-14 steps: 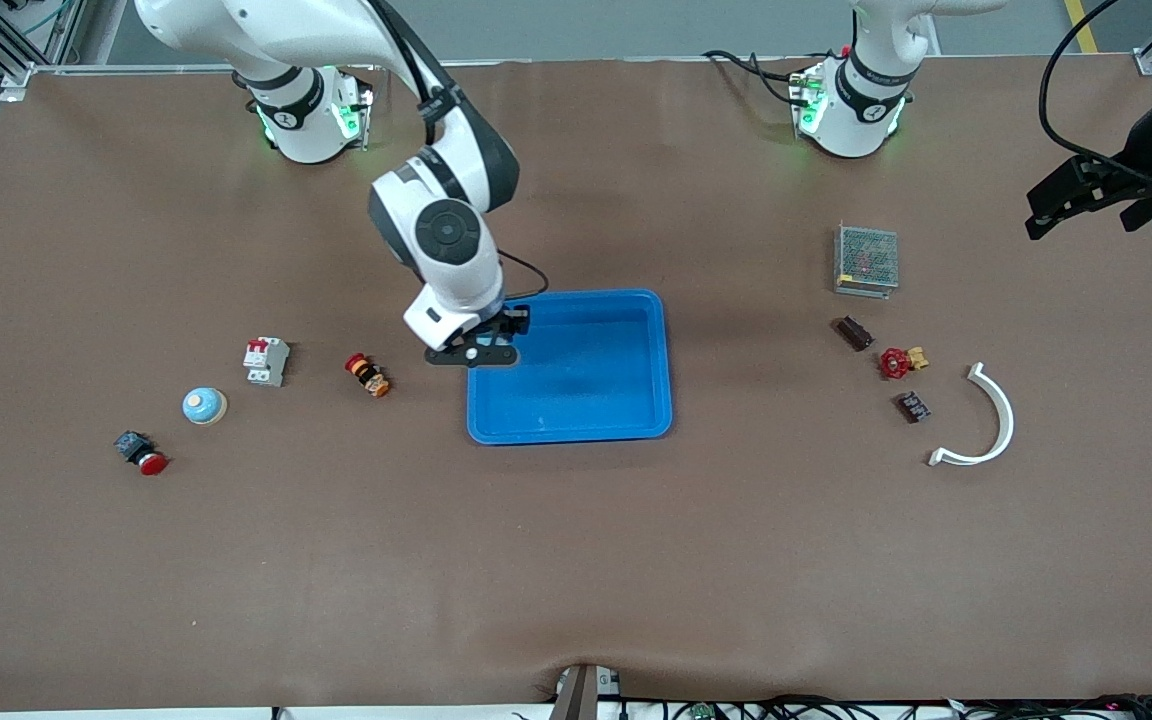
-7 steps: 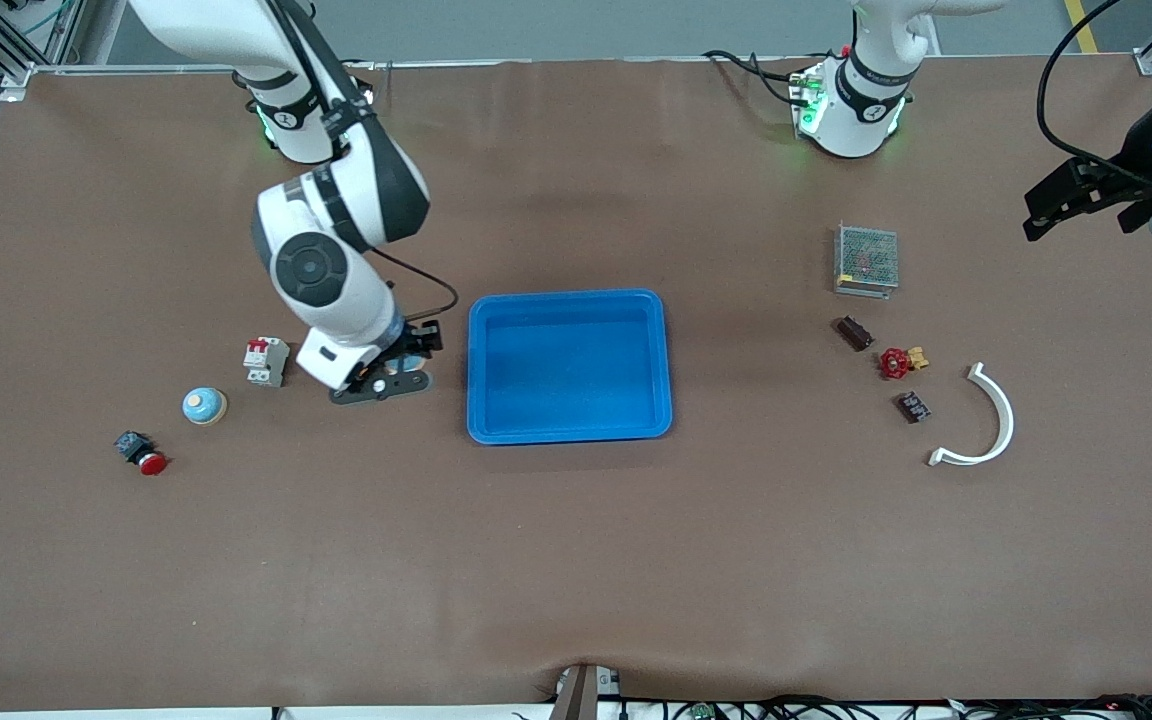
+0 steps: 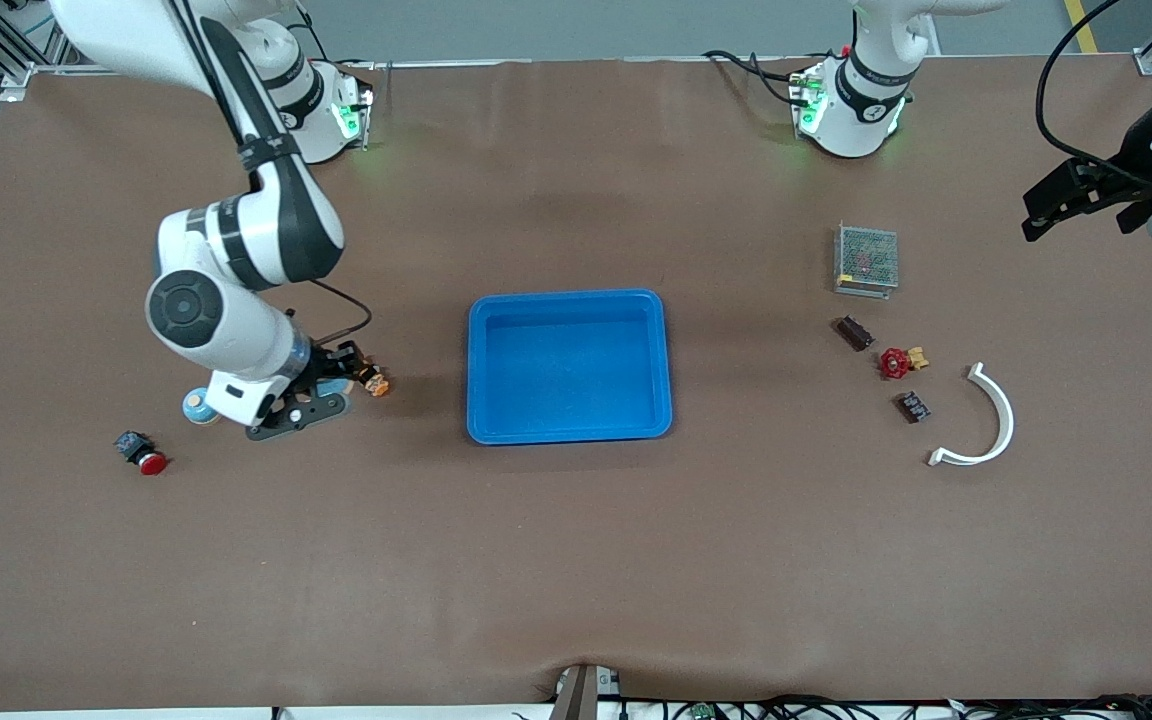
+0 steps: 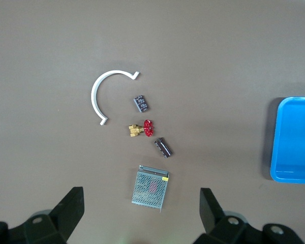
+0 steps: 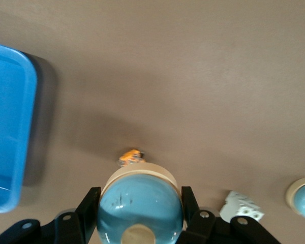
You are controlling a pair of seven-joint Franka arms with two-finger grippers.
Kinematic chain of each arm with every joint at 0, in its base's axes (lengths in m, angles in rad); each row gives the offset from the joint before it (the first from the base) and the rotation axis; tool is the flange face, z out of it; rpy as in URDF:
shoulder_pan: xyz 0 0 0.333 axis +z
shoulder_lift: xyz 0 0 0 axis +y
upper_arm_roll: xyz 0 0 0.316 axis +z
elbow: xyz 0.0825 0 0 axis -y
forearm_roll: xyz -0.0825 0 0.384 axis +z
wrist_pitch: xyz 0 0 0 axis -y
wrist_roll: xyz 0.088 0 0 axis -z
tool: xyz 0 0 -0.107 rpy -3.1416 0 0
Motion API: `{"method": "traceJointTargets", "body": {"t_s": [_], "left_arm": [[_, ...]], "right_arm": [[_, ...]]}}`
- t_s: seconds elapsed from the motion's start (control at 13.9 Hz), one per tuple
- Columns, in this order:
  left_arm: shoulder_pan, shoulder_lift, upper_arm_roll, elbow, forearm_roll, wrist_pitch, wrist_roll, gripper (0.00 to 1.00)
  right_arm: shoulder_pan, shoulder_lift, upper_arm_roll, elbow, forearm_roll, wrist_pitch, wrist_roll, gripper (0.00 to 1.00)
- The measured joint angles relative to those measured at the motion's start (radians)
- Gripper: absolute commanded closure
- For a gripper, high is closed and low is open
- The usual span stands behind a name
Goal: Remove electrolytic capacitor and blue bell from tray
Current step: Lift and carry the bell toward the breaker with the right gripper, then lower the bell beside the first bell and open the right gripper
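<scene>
Your right gripper (image 3: 321, 390) has its fingers clamped around the blue bell (image 5: 140, 203). It hangs well above the surface toward the right arm's end, well clear of the tray (image 3: 568, 297), likely so the bell can be set down outside it. Your left gripper (image 3: 1071, 200) waits, fingers spread wide and holding nothing.

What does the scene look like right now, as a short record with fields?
right tool: shut on bell, well above the table beside the tray, toward the right arm's end
left tool: open, holding nothing, idle over the left arm's end of the table
tray: nothing seen in it
second bell: on the table, by the right tool
</scene>
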Motion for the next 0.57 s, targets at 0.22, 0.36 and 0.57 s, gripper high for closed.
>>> {"method": "traceJointTargets", "body": {"t_s": [0.22,0.36,0.57], "left_arm": [[0.0,0.0,0.0,0.0,0.0,0.0,0.0,0.0],[0.0,0.0,0.0,0.0,0.0,0.0,0.0,0.0],[0.0,0.0,0.0,0.0,0.0,0.0,0.0,0.0]], "right_arm": [[-0.042,0.0,0.0,-0.021,-0.003,0.043,-0.096,0.57],[-0.056,0.001,0.0,-0.06,-0.032,0.111,-0.141,0.57],[-0.064,0.003,0.0,-0.123,-0.086,0.211,-0.17,0.57]]}}
